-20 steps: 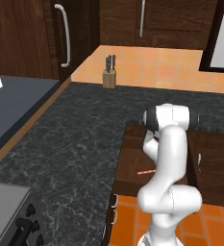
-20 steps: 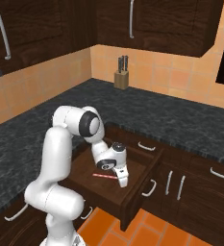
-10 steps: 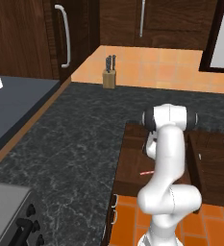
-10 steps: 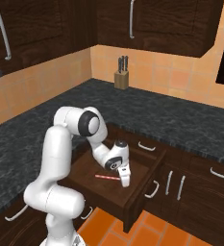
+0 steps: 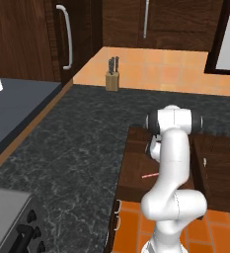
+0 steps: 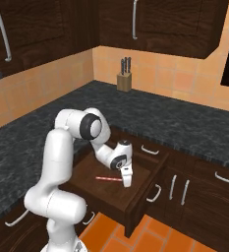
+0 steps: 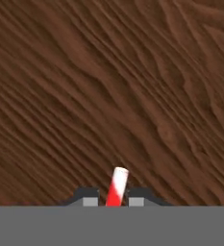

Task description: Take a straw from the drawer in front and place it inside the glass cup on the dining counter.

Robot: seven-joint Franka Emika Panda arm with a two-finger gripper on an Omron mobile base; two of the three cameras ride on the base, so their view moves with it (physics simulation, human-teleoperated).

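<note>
The drawer [image 6: 144, 193] stands pulled open under the black counter, its brown floor [image 5: 134, 164] bare apart from the straw. The thin red-pink straw [image 6: 108, 178] lies flat on that floor and pokes out beside the arm [image 5: 150, 175]. My gripper [image 6: 127, 182] points down into the drawer at the straw's right end. In the hand view the red-and-white straw [image 7: 117, 184] stands between the two dark fingertips [image 7: 87, 197], with a gap on each side of it; the gripper [image 7: 114, 199] is not yet shut on it. The glass cup and dining counter are out of view.
Black speckled counter [image 5: 72, 148] wraps around the drawer, with a knife block [image 5: 111, 79] [image 6: 124, 78] at the back wall. Dark cupboard doors hang above. A grey appliance [image 5: 8, 222] sits at the near left. Closed drawer fronts with silver handles [image 6: 177, 187] flank the open drawer.
The hand is almost where it was, down in the drawer at the straw's end, and its fingers look much the same as before.
</note>
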